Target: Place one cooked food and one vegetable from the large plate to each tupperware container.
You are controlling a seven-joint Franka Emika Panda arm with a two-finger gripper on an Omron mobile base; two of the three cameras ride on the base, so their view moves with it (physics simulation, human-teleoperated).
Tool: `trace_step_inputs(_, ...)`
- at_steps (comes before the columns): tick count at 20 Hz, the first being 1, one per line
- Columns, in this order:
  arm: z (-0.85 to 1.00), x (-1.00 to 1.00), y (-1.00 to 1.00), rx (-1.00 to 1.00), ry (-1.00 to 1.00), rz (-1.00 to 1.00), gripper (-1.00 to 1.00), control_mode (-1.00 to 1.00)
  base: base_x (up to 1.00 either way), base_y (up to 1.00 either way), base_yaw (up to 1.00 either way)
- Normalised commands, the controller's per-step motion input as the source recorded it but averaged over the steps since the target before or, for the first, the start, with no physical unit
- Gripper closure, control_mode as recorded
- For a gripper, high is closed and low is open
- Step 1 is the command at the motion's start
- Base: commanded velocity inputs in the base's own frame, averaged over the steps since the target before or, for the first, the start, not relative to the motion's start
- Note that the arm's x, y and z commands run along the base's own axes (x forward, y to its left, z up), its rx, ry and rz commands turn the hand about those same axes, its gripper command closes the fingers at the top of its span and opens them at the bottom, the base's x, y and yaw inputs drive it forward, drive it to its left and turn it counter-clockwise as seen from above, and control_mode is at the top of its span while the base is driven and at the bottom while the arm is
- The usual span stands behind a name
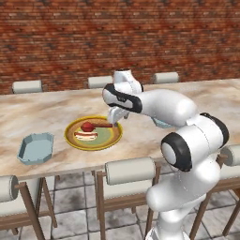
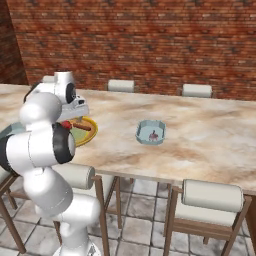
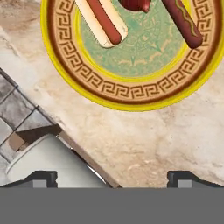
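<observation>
1. The large plate (image 1: 93, 133) sits near the front edge of the bench (image 1: 56, 105), toward its left half, where the arm can reach it from the base. It carries a hot dog in a bun (image 3: 103, 20), a bare sausage (image 3: 183, 22) and a dark red vegetable (image 3: 135, 4) between them, so one cooked food and one vegetable lie close together for picking.

2. In the left base view, one tupperware container (image 1: 36, 148) stands at the front edge of the bench, left of the plate and apart from it. It looks empty, so by my judgement it awaits its pair.

3. The other tupperware container (image 2: 151, 132) sits further right, nearer the middle of the bench, well apart from the plate. A small reddish item (image 2: 154, 134) lies inside; what it is I cannot tell, too small.

4. The gripper (image 1: 115, 119) hovers over the right-hand rim of the plate, the hand camera looking down at the plate's near rim and the bench edge beyond it. The fingers (image 3: 41, 178) stand wide apart and hold nothing, a stance that suits coming down around one of the foods.

5. Chairs (image 1: 129, 171) are tucked along the front edge, under the bench, clear of the work.
</observation>
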Motion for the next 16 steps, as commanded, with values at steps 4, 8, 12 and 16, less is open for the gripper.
trace_step_inputs(4, -0.12, 0.27, 0.96, -0.06, 0.01, 0.29, -1.00, -1.00, 0.00, 0.00, 0.00)
trace_step_inputs(8, -0.27, 0.33, 0.76, -0.05, 0.00, 0.25, -1.00, -1.00, 0.00, 0.00, 0.00)
trace_step_inputs(12, -0.31, 0.23, 0.01, -0.01, -0.01, 0.06, -1.00, -1.00, 0.00, 0.00, 0.00)
trace_step_inputs(16, -0.41, 0.11, 0.16, -0.04, -0.02, 0.00, -1.00, -1.00, 0.00, 0.00, 0.00)
